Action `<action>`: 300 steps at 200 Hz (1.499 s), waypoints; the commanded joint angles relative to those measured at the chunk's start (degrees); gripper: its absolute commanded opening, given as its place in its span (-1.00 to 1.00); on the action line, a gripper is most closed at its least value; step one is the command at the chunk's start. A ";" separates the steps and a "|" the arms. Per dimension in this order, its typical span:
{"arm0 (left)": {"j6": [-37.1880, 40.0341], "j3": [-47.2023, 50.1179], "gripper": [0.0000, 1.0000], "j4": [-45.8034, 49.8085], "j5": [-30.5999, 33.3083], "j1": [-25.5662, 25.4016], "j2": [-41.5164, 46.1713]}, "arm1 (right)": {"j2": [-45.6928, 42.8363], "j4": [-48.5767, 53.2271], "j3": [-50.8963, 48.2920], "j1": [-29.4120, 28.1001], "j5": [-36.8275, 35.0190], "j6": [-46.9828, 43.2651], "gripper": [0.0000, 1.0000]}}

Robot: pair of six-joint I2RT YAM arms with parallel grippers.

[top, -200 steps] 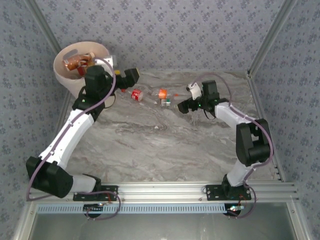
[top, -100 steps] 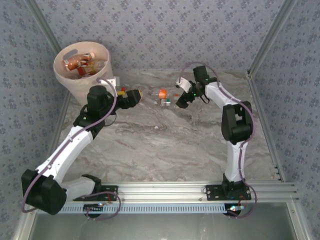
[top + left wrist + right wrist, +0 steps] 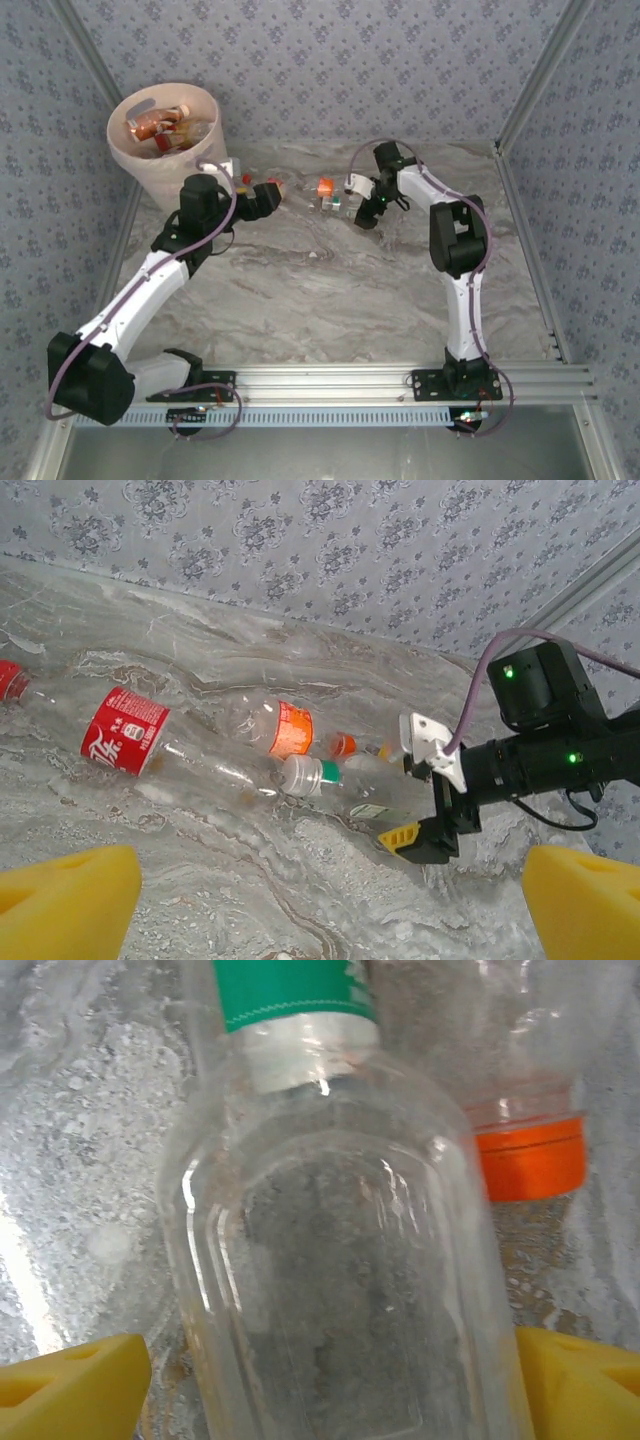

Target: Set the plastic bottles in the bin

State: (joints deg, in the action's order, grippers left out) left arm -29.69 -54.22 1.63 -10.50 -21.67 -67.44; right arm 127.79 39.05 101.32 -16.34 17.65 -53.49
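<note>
Several plastic bottles lie at the table's back. A red-label bottle (image 3: 125,730), an orange-label one (image 3: 290,728) (image 3: 324,187) and a clear green-label bottle (image 3: 345,780) (image 3: 330,1260) rest close together. My right gripper (image 3: 363,213) (image 3: 405,818) (image 3: 325,1390) straddles the green-label bottle's body, its yellow fingertips (image 3: 70,1390) low on either side and a thin gap on the left. The left gripper (image 3: 268,195) (image 3: 325,920) hovers open over bare marble just short of the red-label bottle. More bottles lie inside the bin (image 3: 125,160) at the back left.
An orange cap (image 3: 530,1160) of a neighbouring bottle touches the green-label bottle. A red cap (image 3: 8,678) shows at the far left edge. Patterned walls close in the table behind and at both sides.
The right arm swung left and came down over the green-label bottle, its jaws narrowing slightly. The left gripper moved away from the bin, down toward the red-label bottle.
</note>
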 commanded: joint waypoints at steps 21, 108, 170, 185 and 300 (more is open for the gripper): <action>-1.06 -0.19 0.96 -1.62 0.83 -0.13 -0.90 | -6.64 -7.18 -9.85 -1.91 0.58 0.32 0.67; -2.56 0.60 0.96 -1.65 1.78 -0.13 -2.39 | -9.27 -20.86 -17.55 -3.28 -1.27 7.75 0.32; -5.99 0.79 0.96 -2.86 0.55 -0.13 -4.95 | -24.21 -30.57 -31.40 -4.96 -1.88 18.40 0.22; -7.39 0.82 0.96 -4.00 -0.87 -0.11 -6.19 | -27.83 -31.93 -35.14 -5.44 -0.60 24.88 0.18; -17.45 0.84 0.96 -19.67 -14.82 -1.95 -15.77 | -39.72 -66.81 -58.39 -13.37 4.35 67.89 0.01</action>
State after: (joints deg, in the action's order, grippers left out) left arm -45.34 -53.63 -12.01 -21.45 -22.55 -82.00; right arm 88.62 -16.49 44.38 -28.08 21.52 3.55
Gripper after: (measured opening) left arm 0.979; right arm 0.596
